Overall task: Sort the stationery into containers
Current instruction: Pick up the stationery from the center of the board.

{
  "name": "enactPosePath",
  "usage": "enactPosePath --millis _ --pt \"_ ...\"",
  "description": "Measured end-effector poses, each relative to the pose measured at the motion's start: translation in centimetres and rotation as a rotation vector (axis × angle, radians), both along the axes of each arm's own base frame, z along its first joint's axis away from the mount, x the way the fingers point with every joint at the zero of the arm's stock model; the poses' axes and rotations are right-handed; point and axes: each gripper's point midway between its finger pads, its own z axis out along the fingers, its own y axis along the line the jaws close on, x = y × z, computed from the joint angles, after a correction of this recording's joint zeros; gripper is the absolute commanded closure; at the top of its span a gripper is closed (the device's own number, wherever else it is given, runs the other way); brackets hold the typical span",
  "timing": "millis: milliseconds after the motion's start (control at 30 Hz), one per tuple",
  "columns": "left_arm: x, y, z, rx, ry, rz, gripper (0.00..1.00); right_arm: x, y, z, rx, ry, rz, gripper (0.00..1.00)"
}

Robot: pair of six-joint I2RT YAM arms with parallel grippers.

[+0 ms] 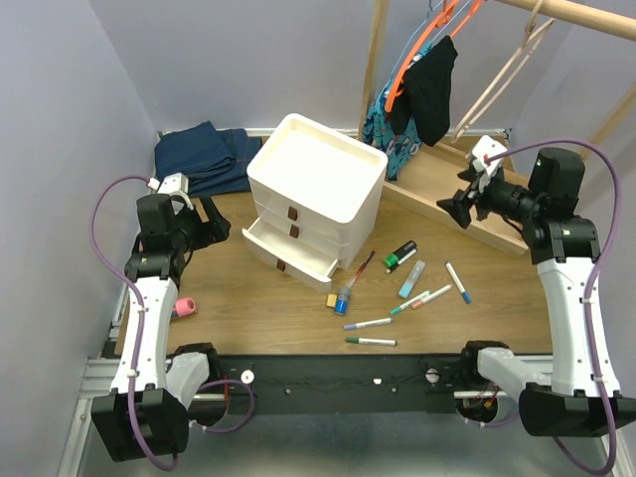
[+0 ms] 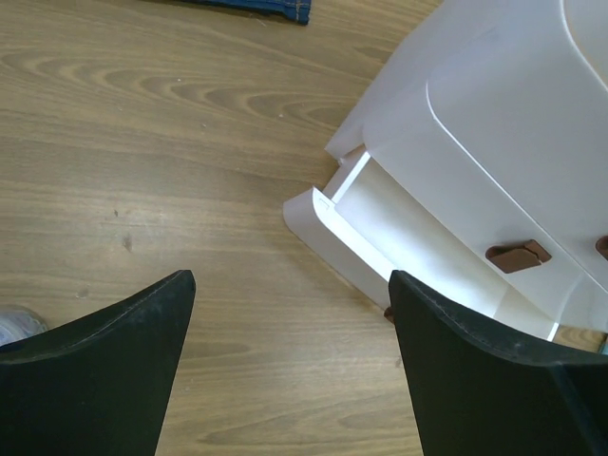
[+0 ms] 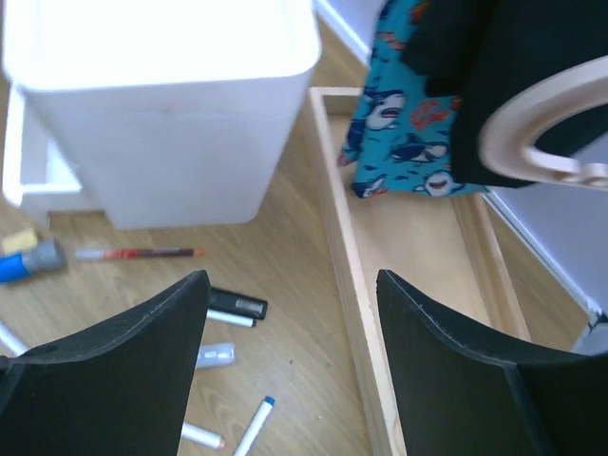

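Your white drawer stack (image 1: 316,194) has its bottom drawer (image 1: 291,255) pulled out, markers (image 1: 422,298) scattered beside it, well apart from both spread-open, empty grippers, left gripper (image 1: 215,223) and right gripper (image 1: 453,206).

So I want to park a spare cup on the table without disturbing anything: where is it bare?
Bare wood lies between the left gripper and the drawer stack, running forward past the pink item toward the near edge. Crowded: right of the open bottom drawer, where the markers, red pen and blue-capped bottle lie scattered.
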Motion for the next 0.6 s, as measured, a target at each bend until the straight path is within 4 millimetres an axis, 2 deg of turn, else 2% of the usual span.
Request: enactPosePath --millis 133,233,333,367,467,500,567,600 --pt "0.0 0.4 0.0 0.016 -0.003 0.002 0.05 2.5 -0.6 2.7 0.069 -0.013 -0.122 0.21" --pt "0.1 0.5 0.1 0.025 -0.008 -0.003 0.04 5.9 -0.8 7.0 0.112 -0.062 -0.2 0.22" --pt "0.5 0.6 0.5 0.037 -0.016 -0.009 0.03 8.2 0.4 10.5 0.136 -0.124 -0.221 0.22" --pt "0.7 0.6 0.8 0.041 -0.024 -0.011 0.03 8.4 1.1 10.9 0.138 -0.133 -0.212 0.22" --pt "1.0 0.7 1.3 0.051 -0.035 -0.016 0.01 7.5 5.4 11.1 0.132 -0.138 -0.141 0.22" --pt "1.1 0.7 1.4 0.054 -0.037 -0.018 0.01 6.7 7.4 11.1 0.129 -0.137 -0.105 0.22" --pt "1.4 0.9 1.8 0.066 -0.044 -0.021 0.01 5.6 9.9 10.7 0.123 -0.136 -0.055 0.22" --pt "1.6 1.0 2.2 0.076 -0.05 -0.02 0.01 4.4 12.0 9.9 0.11 -0.123 -0.014 0.22"
